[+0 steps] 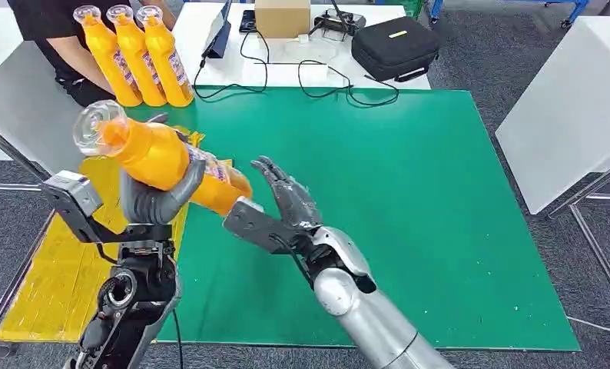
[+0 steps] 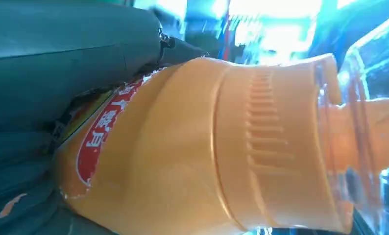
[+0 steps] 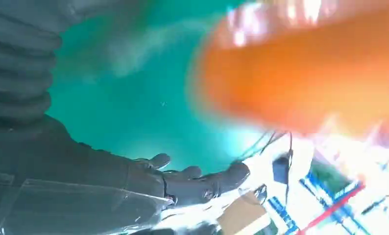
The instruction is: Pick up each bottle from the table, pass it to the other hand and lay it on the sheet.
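Note:
My left hand (image 1: pixel 157 201) grips an orange bottle (image 1: pixel 160 156) around its middle and holds it tilted in the air, clear cap up and to the left. Up close, the bottle (image 2: pixel 217 147) shows a red label beside the dark fingers (image 2: pixel 60 58). My right hand (image 1: pixel 286 204) is open just right of the bottle's base, fingers spread; whether it touches the base is unclear. The right wrist view has that hand (image 3: pixel 148 178) spread below the blurred orange bottle (image 3: pixel 305 73). The yellow sheet (image 1: pixel 56 284) lies under my left arm. Three more orange bottles (image 1: pixel 137 58) stand at the mat's far left.
A green mat (image 1: pixel 409 200) covers the table. A person in black (image 1: pixel 56 38) stands behind the three bottles. At the back sit a cardboard box (image 1: pixel 282 17), cables and a black case (image 1: pixel 394 46). A white table (image 1: pixel 571 108) stands to the right.

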{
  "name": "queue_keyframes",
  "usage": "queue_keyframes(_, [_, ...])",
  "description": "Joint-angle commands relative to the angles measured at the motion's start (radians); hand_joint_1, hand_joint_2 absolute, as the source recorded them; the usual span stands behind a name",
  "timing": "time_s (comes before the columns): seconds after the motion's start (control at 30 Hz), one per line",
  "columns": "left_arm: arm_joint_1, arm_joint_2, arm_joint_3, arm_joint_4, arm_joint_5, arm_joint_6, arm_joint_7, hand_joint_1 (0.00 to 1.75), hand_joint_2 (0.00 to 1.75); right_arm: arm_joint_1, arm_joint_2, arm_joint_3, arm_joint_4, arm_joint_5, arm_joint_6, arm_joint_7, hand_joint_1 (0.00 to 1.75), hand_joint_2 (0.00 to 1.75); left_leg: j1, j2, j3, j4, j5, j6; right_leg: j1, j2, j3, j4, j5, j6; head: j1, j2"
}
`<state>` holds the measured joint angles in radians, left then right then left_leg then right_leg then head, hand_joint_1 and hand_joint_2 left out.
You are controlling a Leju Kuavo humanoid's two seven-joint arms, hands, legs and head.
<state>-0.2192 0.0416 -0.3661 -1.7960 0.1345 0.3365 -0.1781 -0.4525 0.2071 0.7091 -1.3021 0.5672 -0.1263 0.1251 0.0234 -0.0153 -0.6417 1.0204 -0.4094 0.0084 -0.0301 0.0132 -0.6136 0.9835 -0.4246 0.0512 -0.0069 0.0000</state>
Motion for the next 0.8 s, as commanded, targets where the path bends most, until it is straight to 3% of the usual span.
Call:
queue_keyframes(0.03, [-0.003, 0.049, 0.152, 0.112, -0.704, 0.119, 0.081, 1.75, 1.75, 0.077, -0.139, -0.163, -0.285, -0.081, 0.019, -0.082, 0.00, 0.00, 0.000, -0.002, 0.005, -0.001, -0.001, 0.001, 0.001, -0.005, 0.007, -0.001, -0.002, -0.003, 0.000, 0.000])
queue_keyframes(0.13, [-0.002, 0.082, 0.191, 0.234, -1.110, 0.129, 0.178, 1.75, 1.75, 0.143, -0.160, -0.245, -0.422, -0.152, 0.066, -0.123, 0.00, 0.00, 0.000, -0.002, 0.011, -0.002, -0.003, 0.002, 0.002, -0.006, 0.013, -0.002, -0.004, -0.005, 0.000, 0.000])
queue_keyframes(0.27, [0.004, 0.079, 0.199, 0.255, -1.115, 0.144, 0.161, 1.75, 1.75, 0.153, -0.160, -0.257, -0.440, -0.154, 0.081, -0.121, 0.00, 0.00, 0.000, 0.000, 0.003, -0.001, -0.001, 0.001, 0.000, -0.002, 0.003, -0.001, -0.001, -0.002, 0.000, 0.000])
queue_keyframes(0.47, [0.016, 0.119, 0.180, 0.489, -1.551, 0.062, 0.295, 1.75, 1.75, 0.233, -0.172, -0.338, -0.538, -0.187, 0.119, -0.179, 0.00, 0.00, -0.001, -0.002, 0.009, -0.003, -0.001, 0.001, 0.000, -0.005, 0.009, -0.003, -0.002, -0.003, 0.000, 0.000])
queue_keyframes(0.53, [0.013, 0.114, 0.172, 0.596, -1.616, 0.038, 0.305, 1.75, 1.75, 0.249, -0.173, -0.353, -0.547, -0.184, 0.140, -0.193, 0.00, 0.00, -0.001, 0.000, 0.005, -0.003, -0.001, 0.001, 0.000, -0.002, 0.005, -0.002, -0.001, -0.002, 0.000, 0.000])
queue_keyframes(0.6, [-0.004, 0.106, 0.167, 0.673, -1.628, 0.029, 0.297, 1.75, 1.75, 0.254, -0.171, -0.358, -0.542, -0.176, 0.151, -0.198, 0.00, 0.00, -0.001, 0.001, 0.011, -0.003, -0.002, 0.001, 0.000, -0.002, 0.011, -0.003, -0.002, -0.004, 0.000, 0.000])
queue_keyframes(0.63, [-0.022, 0.106, 0.158, 0.730, -1.648, -0.003, 0.304, 1.75, 1.75, 0.257, -0.166, -0.362, -0.535, -0.180, 0.159, -0.201, 0.00, 0.00, -0.001, 0.000, 0.005, -0.002, -0.001, 0.001, 0.000, -0.002, 0.005, -0.002, -0.001, -0.002, 0.000, 0.000])
queue_keyframes(0.73, [-0.032, 0.106, 0.157, 0.748, -1.651, 0.004, 0.309, 1.75, 1.75, 0.257, -0.163, -0.362, -0.531, -0.180, 0.160, -0.202, 0.00, 0.00, -0.001, -0.001, 0.005, -0.002, -0.001, 0.001, 0.000, -0.003, 0.005, -0.002, -0.001, -0.002, 0.000, 0.000])
queue_keyframes(0.77, [-0.032, 0.106, 0.157, 0.748, -1.651, 0.004, 0.309, 1.75, 1.75, 0.257, -0.163, -0.362, -0.531, -0.180, 0.160, -0.202, 0.00, 0.00, 0.000, -0.001, 0.011, -0.003, -0.002, 0.001, 0.001, -0.004, 0.012, -0.003, -0.003, -0.005, 0.000, 0.000])
queue_keyframes(0.8, [-0.032, 0.106, 0.157, 0.748, -1.651, 0.004, 0.309, 1.75, 1.75, 0.257, -0.163, -0.362, -0.531, -0.180, 0.160, -0.202, 0.00, 0.00, 0.000, 0.000, 0.005, -0.001, -0.001, 0.001, 0.001, -0.003, 0.005, -0.001, -0.002, -0.003, 0.000, 0.000])
